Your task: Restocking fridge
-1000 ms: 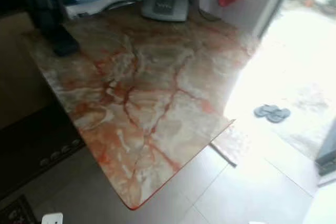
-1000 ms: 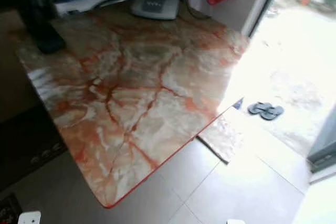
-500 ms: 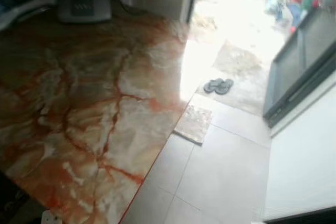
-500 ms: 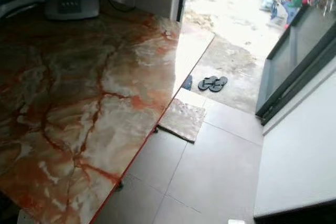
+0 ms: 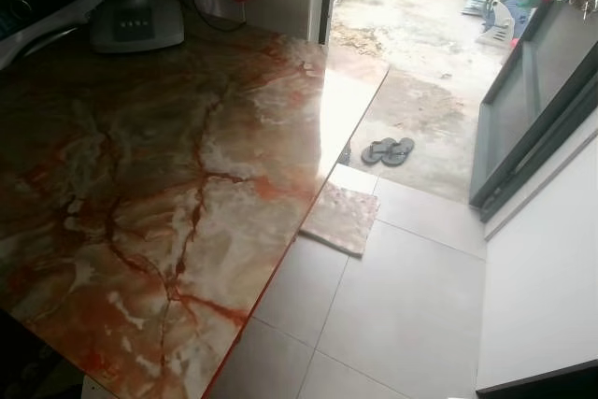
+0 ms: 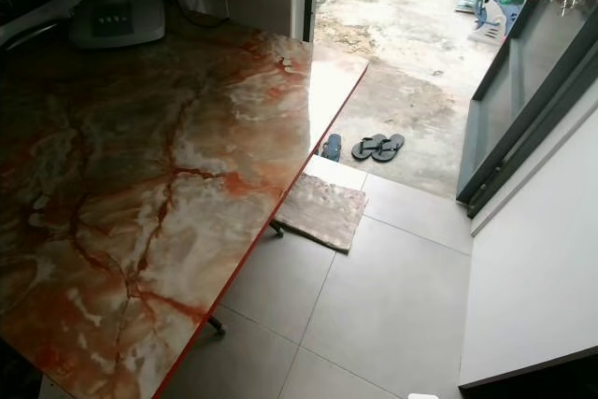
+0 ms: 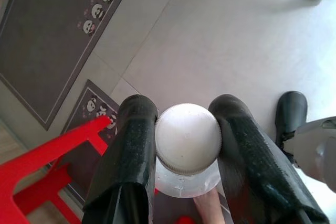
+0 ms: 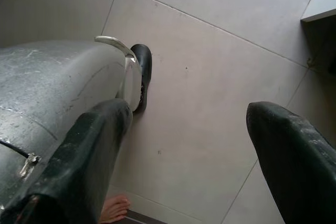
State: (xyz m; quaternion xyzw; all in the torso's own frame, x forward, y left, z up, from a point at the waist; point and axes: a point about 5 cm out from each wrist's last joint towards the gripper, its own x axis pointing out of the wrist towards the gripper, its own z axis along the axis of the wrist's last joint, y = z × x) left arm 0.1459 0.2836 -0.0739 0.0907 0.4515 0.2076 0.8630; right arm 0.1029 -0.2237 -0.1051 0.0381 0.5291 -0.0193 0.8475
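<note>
Gripping a bottle (image 7: 187, 153) just under its white ridged cap (image 7: 187, 138), the left tool (image 7: 186, 145) is clamped on it above the floor. Likely light, smooth plastic that may slip. The right tool (image 8: 189, 145) hangs spread apart.

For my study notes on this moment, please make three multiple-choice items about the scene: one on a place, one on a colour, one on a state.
1. Where do the slippers lie?
A. on the marble table
B. on the concrete outside the doorway
C. on the panda mat

2. What colour is the cap of the bottle in the left gripper?
A. white
B. red
C. blue

3. How is the right gripper?
A. shut on a bottle
B. shut, empty
C. open, empty

Key: B, they rest on outdoor ground beyond the tiles; A, the cap between the fingers is white; C, its fingers stand wide apart over bare floor.
</note>
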